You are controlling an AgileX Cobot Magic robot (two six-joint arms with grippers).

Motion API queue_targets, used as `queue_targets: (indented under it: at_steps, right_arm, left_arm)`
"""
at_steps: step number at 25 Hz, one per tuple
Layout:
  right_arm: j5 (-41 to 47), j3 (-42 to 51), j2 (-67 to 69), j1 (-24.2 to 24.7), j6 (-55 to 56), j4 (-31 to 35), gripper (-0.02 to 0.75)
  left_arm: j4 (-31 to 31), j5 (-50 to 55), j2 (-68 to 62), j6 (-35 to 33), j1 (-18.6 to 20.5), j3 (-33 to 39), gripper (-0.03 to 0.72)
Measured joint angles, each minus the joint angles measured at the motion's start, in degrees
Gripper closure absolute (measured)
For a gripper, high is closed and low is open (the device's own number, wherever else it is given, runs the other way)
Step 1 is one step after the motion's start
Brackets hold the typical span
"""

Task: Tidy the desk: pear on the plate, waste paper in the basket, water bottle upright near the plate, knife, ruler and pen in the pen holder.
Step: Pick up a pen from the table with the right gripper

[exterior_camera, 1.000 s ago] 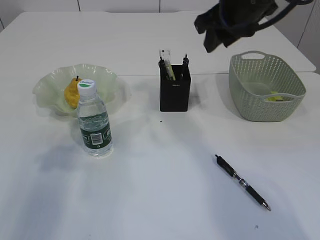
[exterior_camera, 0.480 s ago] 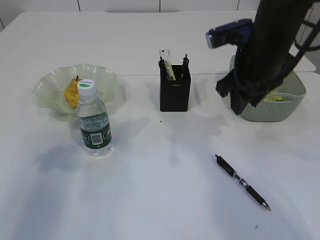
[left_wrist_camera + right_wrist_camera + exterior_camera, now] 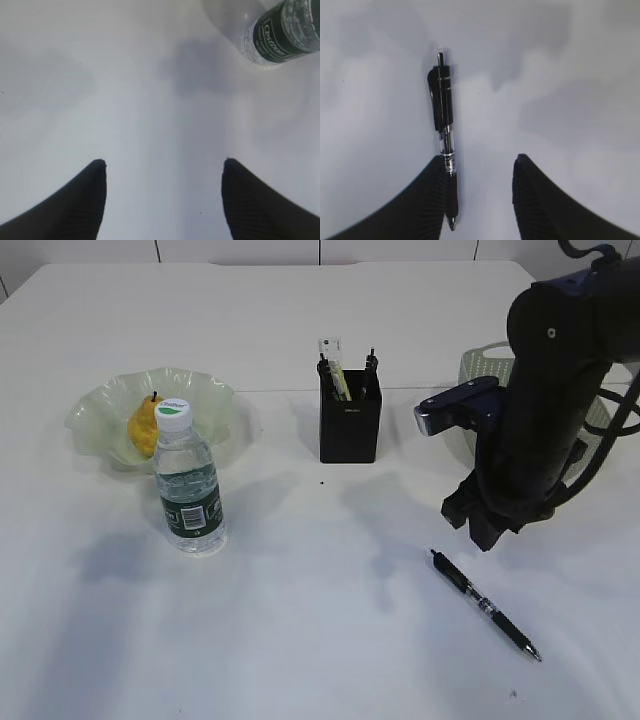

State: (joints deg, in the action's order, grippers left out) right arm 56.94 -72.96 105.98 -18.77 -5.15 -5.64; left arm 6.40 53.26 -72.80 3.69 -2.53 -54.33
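The black pen (image 3: 485,604) lies slantwise on the desk (image 3: 320,640) at the front right. My right gripper (image 3: 478,528) hangs open just behind it. In the right wrist view the pen (image 3: 445,120) runs along the inner edge of the left finger, and nothing sits in the right gripper (image 3: 480,161). The pear (image 3: 144,425) rests on the plate (image 3: 205,395). The water bottle (image 3: 189,485) stands upright before it. The ruler (image 3: 331,347) and dark items stand in the pen holder (image 3: 350,430); I cannot tell which is the knife. My left gripper (image 3: 163,162) is open over bare desk, with the bottle (image 3: 282,30) ahead on the right. The waste paper is hidden.
The right arm (image 3: 545,410) covers most of the basket (image 3: 474,368) at the back right. A seam in the desk runs behind the pen holder.
The right arm has swung down from high above the basket toward the front and now hangs low over the pen. Nothing on the desk has moved.
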Motion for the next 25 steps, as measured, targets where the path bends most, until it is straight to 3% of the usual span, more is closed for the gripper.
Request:
queue_targets:
  at_steps: [25]
  right_arm:
    - [-3.93, 0.13, 8.79, -2.26, -0.27, 1.90, 0.412]
  left_arm:
    - [0.00, -0.10, 0.00, 0.00, 0.00, 0.00, 0.178]
